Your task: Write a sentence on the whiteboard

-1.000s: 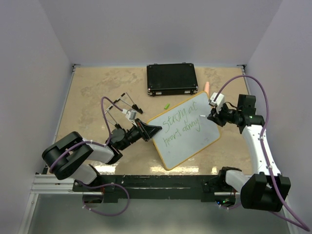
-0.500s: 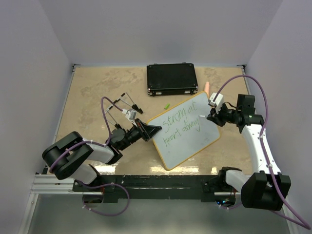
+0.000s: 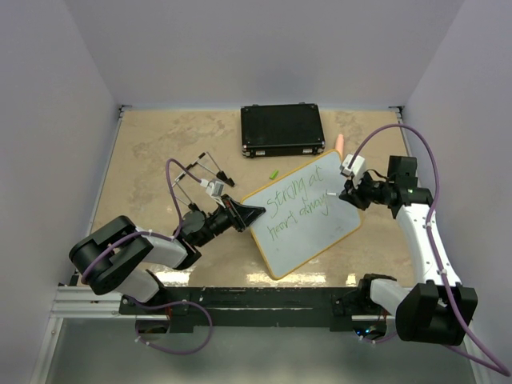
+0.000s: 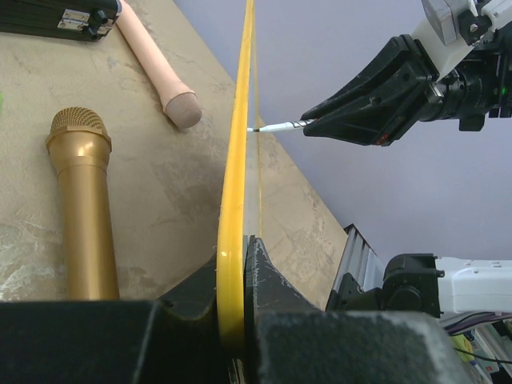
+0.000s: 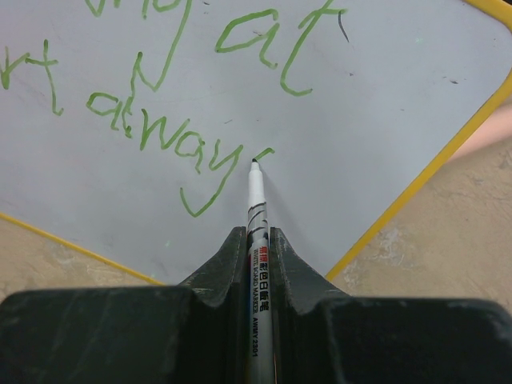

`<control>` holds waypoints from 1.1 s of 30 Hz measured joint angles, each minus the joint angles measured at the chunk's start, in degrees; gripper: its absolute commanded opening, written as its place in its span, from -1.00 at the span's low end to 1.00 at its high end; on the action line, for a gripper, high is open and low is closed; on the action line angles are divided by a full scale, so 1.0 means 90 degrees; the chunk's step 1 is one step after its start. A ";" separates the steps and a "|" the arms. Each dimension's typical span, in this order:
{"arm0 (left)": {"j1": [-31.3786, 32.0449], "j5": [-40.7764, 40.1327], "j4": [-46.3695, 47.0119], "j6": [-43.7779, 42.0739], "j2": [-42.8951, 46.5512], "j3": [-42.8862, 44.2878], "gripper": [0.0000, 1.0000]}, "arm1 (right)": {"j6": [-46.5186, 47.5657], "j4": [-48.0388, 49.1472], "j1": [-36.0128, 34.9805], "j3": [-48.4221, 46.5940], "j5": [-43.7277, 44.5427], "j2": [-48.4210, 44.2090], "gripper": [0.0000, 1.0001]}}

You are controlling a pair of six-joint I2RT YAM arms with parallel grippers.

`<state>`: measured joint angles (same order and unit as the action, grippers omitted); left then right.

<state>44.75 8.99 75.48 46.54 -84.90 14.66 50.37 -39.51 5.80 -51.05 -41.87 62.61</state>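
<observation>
1. The flat white, yellow-rimmed whiteboard (image 3: 314, 234) is held tilted off the tan surface (image 3: 160, 152), its edge clamped in the left end effector (image 4: 236, 260).
2. The right end effector (image 5: 256, 234) pinches a thin white marker (image 5: 257, 204), tip touching just past the green handwritten sentence (image 5: 160, 132).
3. Light pressure and short strokes look best, so the board does not swing.

A tan, mottled, stone-patterned surface (image 3: 160, 152) fills the middle, boxed in by plain pale lavender walls: a far wall (image 3: 264, 48), a left wall (image 3: 48, 120) and a right wall (image 3: 472, 96). Even, soft light falls from above, leaving a bright sheen near the aluminium rail (image 3: 88, 304) at the near edge.
</observation>
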 measured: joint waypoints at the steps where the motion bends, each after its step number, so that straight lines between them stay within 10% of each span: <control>1: 0.0000 -0.0002 0.0000 0.0002 0.0000 0.0000 -1.00 | -0.0010 0.0007 -0.0010 0.0000 0.0032 -0.0002 -1.00; 33: 0.0000 -0.0019 -0.0005 0.0005 -0.0002 0.0000 -1.00 | -0.0131 -0.0027 -0.0024 0.0146 0.0566 -0.0177 -1.00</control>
<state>44.75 8.82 75.44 46.59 -84.93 14.66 49.19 -39.75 5.58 -49.74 -36.77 61.01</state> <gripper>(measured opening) 0.087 0.131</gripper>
